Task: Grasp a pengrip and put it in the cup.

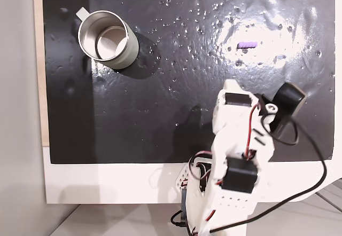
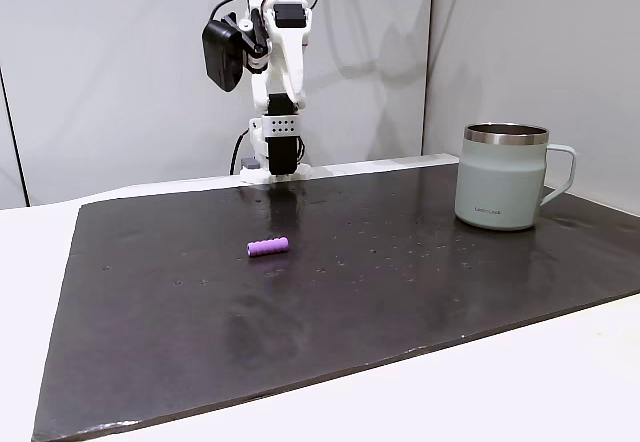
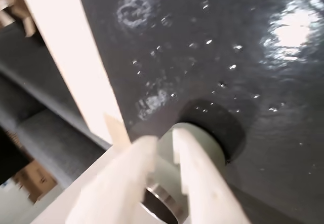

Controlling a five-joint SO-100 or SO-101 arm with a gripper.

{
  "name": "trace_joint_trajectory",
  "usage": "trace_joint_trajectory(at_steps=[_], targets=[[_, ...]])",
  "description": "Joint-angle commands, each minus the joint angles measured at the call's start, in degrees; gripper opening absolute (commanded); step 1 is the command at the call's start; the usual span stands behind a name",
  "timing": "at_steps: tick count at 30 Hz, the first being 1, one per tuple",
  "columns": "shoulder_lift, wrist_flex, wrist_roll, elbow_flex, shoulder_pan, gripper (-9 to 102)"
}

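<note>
Fingers (image 3: 192,158) nearly closed, narrow gap, holding nothing — pengrip (image 2: 267,247) well apart on the black mat (image 2: 400,292), cup (image 3: 202,138) well away from the fingertips.

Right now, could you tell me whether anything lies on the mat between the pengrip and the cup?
Nothing visible does. In both fixed views the pengrip lies alone on the dark mat, and the stretch across to the cup holds just glare spots and small specks. The arm stands at the mat's edge, off that line.
</note>
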Motion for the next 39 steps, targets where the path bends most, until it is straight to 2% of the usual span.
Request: trace_joint_trajectory(at_steps=[1, 5, 8, 12, 23, 39], targets=[[-9.4, 6.42, -3.52, -13.18, 3.6, 15], [-22.41, 14.5, -4.92, -28.48, 7.29, 19], [-30.23, 17.93, -6.77, -37.53, 9.32, 24], [-39.55, 21.45, -9.76, -47.02, 10.02, 24], [-53.0, 21.53, -20.21, -53.26, 9.4, 24], [-81.21, 22.59, -25.58, -79.01, 12.04, 24]])
